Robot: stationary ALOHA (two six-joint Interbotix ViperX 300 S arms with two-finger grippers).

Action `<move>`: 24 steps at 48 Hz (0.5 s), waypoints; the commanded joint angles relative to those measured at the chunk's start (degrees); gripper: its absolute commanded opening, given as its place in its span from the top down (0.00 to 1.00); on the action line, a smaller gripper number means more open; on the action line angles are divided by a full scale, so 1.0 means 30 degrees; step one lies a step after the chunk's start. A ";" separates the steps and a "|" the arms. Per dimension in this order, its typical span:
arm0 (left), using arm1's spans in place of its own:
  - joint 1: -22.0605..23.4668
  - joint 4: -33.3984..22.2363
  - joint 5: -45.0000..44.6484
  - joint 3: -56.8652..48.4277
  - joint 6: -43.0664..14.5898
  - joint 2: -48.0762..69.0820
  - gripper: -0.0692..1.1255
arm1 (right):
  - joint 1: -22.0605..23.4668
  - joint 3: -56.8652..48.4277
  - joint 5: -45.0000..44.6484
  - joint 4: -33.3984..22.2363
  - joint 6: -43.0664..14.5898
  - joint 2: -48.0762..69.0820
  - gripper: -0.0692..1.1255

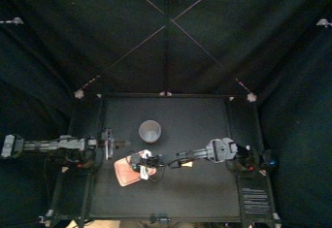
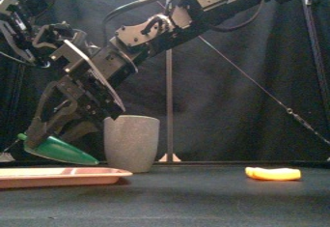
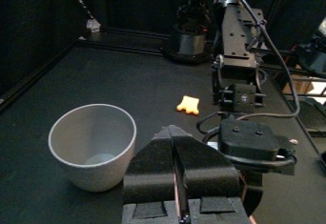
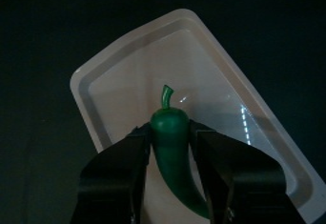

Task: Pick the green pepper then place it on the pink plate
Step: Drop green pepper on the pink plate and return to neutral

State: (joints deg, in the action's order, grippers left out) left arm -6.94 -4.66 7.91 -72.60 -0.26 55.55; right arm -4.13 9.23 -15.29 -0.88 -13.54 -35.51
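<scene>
The green pepper [image 2: 60, 151] hangs stem-up just above the pink plate [image 2: 65, 176], with my right gripper [image 2: 58, 134] shut on it. In the right wrist view the pepper [image 4: 174, 147] sits between the two jaws, over the middle of the plate [image 4: 204, 66]. From above, the right arm reaches past the table's middle to the plate [image 1: 124, 174] at the front left. My left gripper [image 3: 178, 175] rests at the left side, shut on nothing.
A tall grey speckled cup [image 2: 131, 142] stands right behind the plate, near the held pepper; it is also in the top view, cup [image 1: 150, 129]. A small yellow toy [image 2: 272, 173] lies on the table to the right.
</scene>
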 commanded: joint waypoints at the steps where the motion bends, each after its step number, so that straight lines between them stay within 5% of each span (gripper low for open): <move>1: -0.0059 -0.0029 0.0146 0.0205 -0.0029 -0.0059 0.82 | -0.0117 0.0586 0.0059 -0.0088 0.0000 0.0439 0.35; 16: -0.0059 -0.0029 0.0205 0.0117 0.0000 -0.0059 0.82 | -0.0264 0.0586 0.0088 -0.0352 0.0117 0.0908 0.25; 24: -0.0059 -0.0029 0.0205 0.0117 -0.0029 -0.0088 0.82 | -0.0557 -0.0176 0.0029 -0.2256 0.0059 0.2549 0.25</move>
State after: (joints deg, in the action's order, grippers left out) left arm -7.03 -4.66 7.82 -73.04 -0.26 55.55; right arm -5.19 8.88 -15.38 -5.19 -13.27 -34.19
